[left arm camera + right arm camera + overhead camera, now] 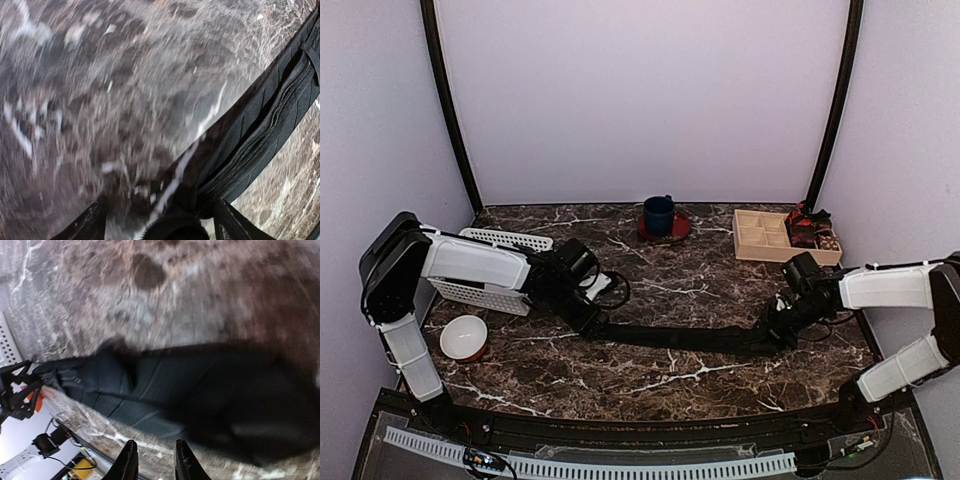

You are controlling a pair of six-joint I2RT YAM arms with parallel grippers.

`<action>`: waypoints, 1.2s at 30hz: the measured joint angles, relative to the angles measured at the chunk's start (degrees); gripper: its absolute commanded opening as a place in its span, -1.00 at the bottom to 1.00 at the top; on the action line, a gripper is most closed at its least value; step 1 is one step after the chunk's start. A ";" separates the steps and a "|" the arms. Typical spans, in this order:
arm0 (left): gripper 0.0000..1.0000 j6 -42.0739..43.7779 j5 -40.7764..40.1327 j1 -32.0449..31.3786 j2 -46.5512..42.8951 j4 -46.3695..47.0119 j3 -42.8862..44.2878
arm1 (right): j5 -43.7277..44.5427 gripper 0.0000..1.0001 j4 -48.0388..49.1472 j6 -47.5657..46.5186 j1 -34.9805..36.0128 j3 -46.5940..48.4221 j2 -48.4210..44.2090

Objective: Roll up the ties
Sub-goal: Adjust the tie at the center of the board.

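Looking across from the near edge of the marble table, I saw one black tie lying stretched out flat, left to right, between the two arms, with no coil in it anywhere. The left gripper sat low at the tie's left end. In its wrist view the fingers stood wide apart, released, with the end of the fabric lying between them but not pinched. The right gripper was down at the opposite end. Its fingers were drawn close with a narrow gap, nothing was caught in that gap, and the cloth lay just ahead of the tips. Both wrist views were blurred, so I could not make out finer detail of the fabric.

As I judged it, the rolling had not properly begun: the tie was laid out full length and every turn remained to be made. I saw no second tie and no finished roll.

Off to the left stood a white bowl, and behind it a white basket. At the far side were a blue cup on a red saucer and a wooden tray of compartments.
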 measured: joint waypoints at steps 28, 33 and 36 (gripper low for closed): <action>0.71 -14.71 -5.07 -10.80 -18.71 0.35 -16.63 | -2.03 -0.26 0.09 -17.84 -0.83 19.28 13.55; 0.70 -14.38 -5.88 -10.80 -18.29 0.31 -16.79 | -0.13 -0.26 -1.31 -21.14 0.76 23.74 21.70; 0.69 -14.36 -6.23 -10.80 -17.86 0.28 -16.72 | 1.68 -0.28 -3.67 -23.39 0.81 25.99 24.24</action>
